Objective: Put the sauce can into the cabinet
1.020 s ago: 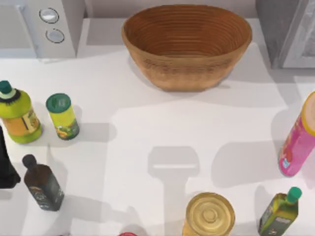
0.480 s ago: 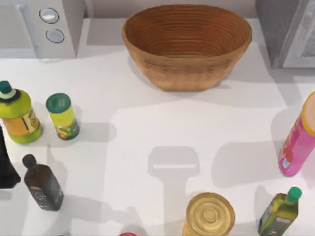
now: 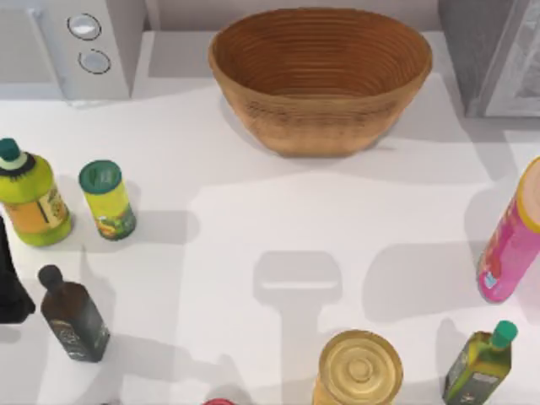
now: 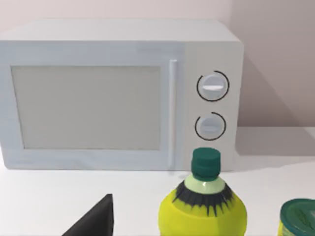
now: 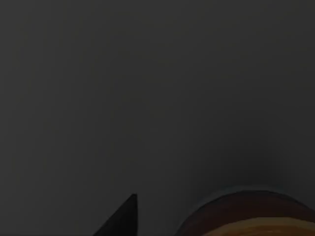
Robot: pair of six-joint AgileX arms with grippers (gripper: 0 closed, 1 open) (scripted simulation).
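Right gripper [image 5: 120, 221] is seen in its wrist view as one dark tip just beside the can [image 5: 246, 216], whose maroon top and a strip of orange label rise at the edge of an otherwise dark grey view; whether the gripper is apart, together or clamped on the can cannot be told. The can is thus placed close in front of the right gripper, upright as far as can be seen, and whether the grey around it is the cabinet's inside cannot be told either. In the top view the cabinet [image 3: 472, 51] is found at the far right corner of the table, its lighter door panel [image 3: 519, 76] at the edge, with the basket [image 3: 321, 76] just beside it on the left and a pink bottle [image 3: 506, 245] nearer on the right side. The step in hand is judged to be the carrying or setting down of the can at the cabinet. For that to be done well, the can should be kept level and gripped around the label rather than the top, the door panel and the pink bottle should be cleared, and the can should be set flat on the cabinet floor before it is let go; the withdrawal is best made straight back, so that the can is not dragged or tipped. The left arm [image 3: 7, 287] is parked at the table's left edge, and its gripper [image 4: 93, 223] is pointed toward the microwave [image 4: 123, 93] and a yellow bottle [image 4: 203, 209].
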